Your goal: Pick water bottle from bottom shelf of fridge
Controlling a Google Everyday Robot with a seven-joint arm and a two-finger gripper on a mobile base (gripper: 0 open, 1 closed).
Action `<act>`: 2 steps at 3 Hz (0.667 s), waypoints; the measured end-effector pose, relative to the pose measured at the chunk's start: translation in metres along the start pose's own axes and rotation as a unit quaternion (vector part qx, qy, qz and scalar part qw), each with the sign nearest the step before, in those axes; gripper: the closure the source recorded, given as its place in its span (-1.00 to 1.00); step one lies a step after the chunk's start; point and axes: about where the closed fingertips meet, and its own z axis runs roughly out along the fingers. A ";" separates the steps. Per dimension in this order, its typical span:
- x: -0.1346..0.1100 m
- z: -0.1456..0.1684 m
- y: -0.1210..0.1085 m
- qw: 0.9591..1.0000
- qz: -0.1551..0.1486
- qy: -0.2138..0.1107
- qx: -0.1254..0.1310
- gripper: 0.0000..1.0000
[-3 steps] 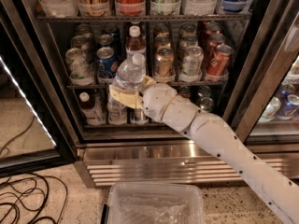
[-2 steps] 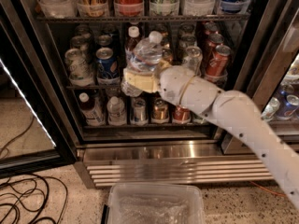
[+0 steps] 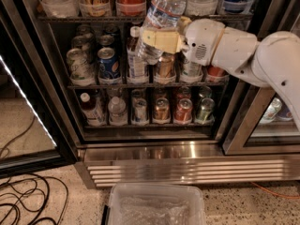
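Note:
My gripper (image 3: 159,39) is shut on the water bottle (image 3: 161,18), a clear ribbed bottle with a blue and red label, and holds it tilted in front of the fridge's upper racks, well above the bottom shelf (image 3: 145,123). The white arm comes in from the right. The bottle's cap is out of view at the top. The bottom shelf holds short cans and small bottles, among them another clear white-capped bottle (image 3: 117,109) and a dark-drink bottle (image 3: 89,108). The fridge (image 3: 187,165) has a brushed steel louvred base and its door stands open.
A clear plastic bin (image 3: 157,205) sits on the floor below the fridge. Black cables (image 3: 23,200) lie on the floor at the left. The open glass door (image 3: 18,102) is at the left; a second glass door (image 3: 262,121) is at the right.
The gripper has lifted the water bottle up and to the right, from the middle rack level to in front of the top racks. The arm has swung up to horizontal.

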 end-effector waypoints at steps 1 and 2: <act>0.004 -0.004 0.010 1.000 0.000 0.015 -0.026 1.00; 0.002 -0.001 0.010 0.999 0.003 0.017 -0.038 1.00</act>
